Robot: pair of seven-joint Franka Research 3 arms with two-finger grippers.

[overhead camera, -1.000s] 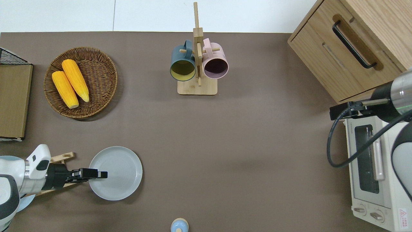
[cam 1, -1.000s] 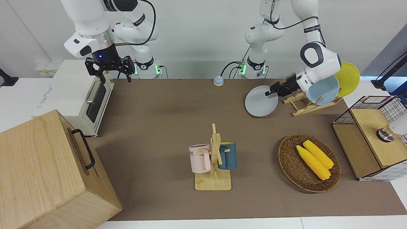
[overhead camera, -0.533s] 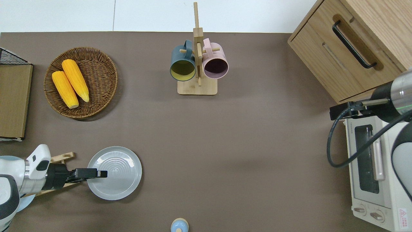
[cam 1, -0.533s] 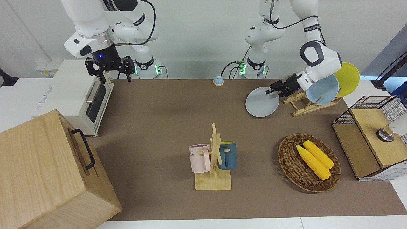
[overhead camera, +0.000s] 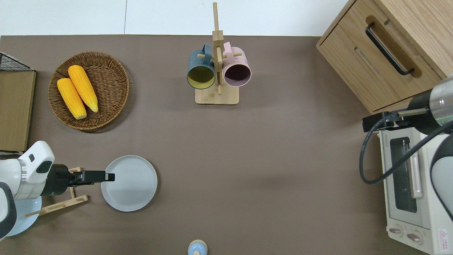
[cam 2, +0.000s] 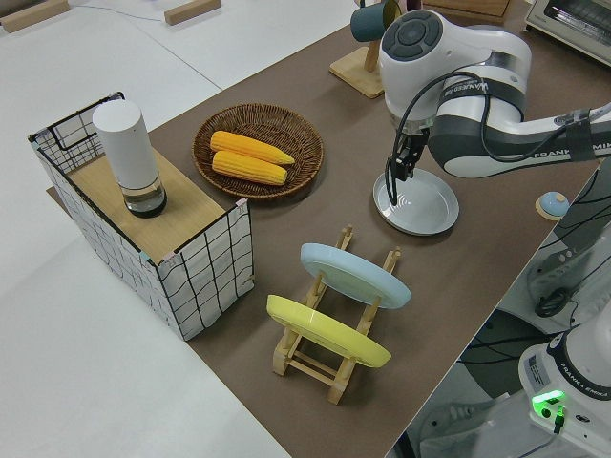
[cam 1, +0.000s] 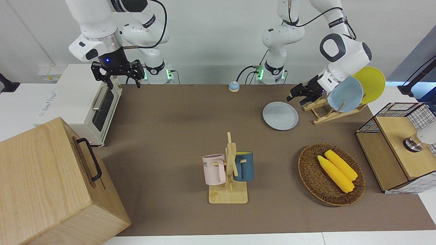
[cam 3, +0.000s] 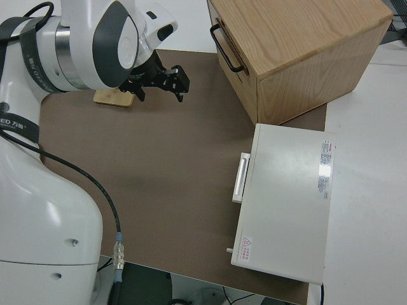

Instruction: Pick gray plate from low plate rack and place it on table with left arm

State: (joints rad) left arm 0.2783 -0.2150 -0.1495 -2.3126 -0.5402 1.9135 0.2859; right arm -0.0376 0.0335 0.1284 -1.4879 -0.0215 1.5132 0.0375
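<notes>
Left gripper [overhead camera: 110, 176] is hanging well above the rim of the gray plate [overhead camera: 129, 183], at the edge nearest the low plate rack [overhead camera: 58, 205], and we're reading its fingers as wide open with nothing between them, though the gap is hard to make out. We're seeing the gray plate lying flat on the table [overhead camera: 247, 159], just beside the rack and clear of its pegs, so we're judging the placing as done and the arm as being in its getaway. What we're watching now is the exit: the fingertips are sitting so far above the rim that a sideways drag shouldn't be catching the lip and skating the plate across the brown surface, or flipping its edge up. We're also watching the arm's bulky wrist, which is looming right by the light blue plate [cam 1: 344, 94] and the yellow plate [cam 1: 371, 83] leaning in the rack; a careless swing back could be knocking them out of their slots. Right arm is parked, so we're expecting no trouble from that end
</notes>
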